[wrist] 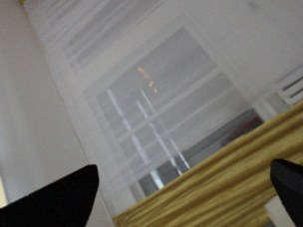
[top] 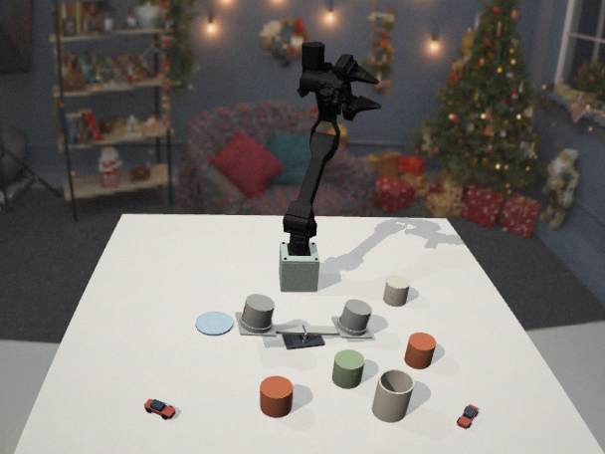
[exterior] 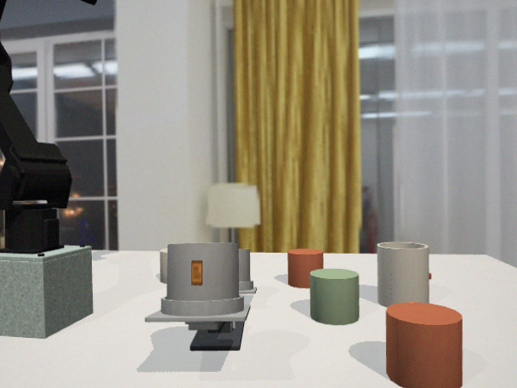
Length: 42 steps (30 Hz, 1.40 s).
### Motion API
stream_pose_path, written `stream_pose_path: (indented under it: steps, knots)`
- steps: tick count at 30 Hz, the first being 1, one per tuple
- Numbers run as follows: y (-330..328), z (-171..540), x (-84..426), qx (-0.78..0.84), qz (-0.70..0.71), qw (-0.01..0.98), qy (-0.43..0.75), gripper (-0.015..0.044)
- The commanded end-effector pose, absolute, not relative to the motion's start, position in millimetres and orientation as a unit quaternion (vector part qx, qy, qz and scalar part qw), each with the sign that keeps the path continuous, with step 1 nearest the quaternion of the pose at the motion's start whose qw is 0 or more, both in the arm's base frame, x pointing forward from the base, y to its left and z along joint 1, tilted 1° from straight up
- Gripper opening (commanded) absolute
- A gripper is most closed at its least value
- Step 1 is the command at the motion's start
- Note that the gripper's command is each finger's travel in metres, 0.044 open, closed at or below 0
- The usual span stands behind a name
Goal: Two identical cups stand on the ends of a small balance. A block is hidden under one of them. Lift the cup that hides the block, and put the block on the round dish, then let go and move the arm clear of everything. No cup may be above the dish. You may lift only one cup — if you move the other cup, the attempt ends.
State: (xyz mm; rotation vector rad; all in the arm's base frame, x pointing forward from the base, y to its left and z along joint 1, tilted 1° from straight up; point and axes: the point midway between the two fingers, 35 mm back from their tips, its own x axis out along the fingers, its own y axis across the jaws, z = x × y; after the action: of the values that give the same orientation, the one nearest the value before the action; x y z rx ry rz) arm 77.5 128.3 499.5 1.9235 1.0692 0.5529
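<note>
A small balance [top: 318, 330] [exterior: 217, 342] stands in front of the arm's base and looks roughly level. A grey upside-down cup [top: 258, 314] [exterior: 178, 278] stands on its left pan. An orange patch [exterior: 196, 273] shows through a small window in this cup's side, seemingly the block inside. An identical cup [top: 356, 318] [exterior: 244, 268] stands on the right pan; no orange shows on its visible side. The round light-blue dish [top: 214, 324] lies left of the left pan, bare. My gripper [top: 379, 94] [wrist: 181, 170] is open and empty, high above the table, pointing sideways.
Toward the front stand a green cylinder [top: 347, 369] [exterior: 334, 298], two orange-red cylinders [top: 276, 397] [top: 419, 351] and a tall hollow beige cylinder [top: 390, 400]. A small beige cylinder [top: 396, 292] stands behind right. Two toy cars [top: 159, 408] [top: 468, 416] lie near the front.
</note>
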Motion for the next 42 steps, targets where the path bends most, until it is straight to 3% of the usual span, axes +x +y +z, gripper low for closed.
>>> stream_pose_path:
  steps: [1,23,42]
  knots:
    - [128.0,499.0,78.2,0.768,0.221,0.425,0.426,0.0426]
    - [76.4,414.8,146.9,0.634,0.188,0.694,0.285,0.0440]
    - [27.8,317.5,177.8,0.402,0.110,0.872,0.256,0.0440]
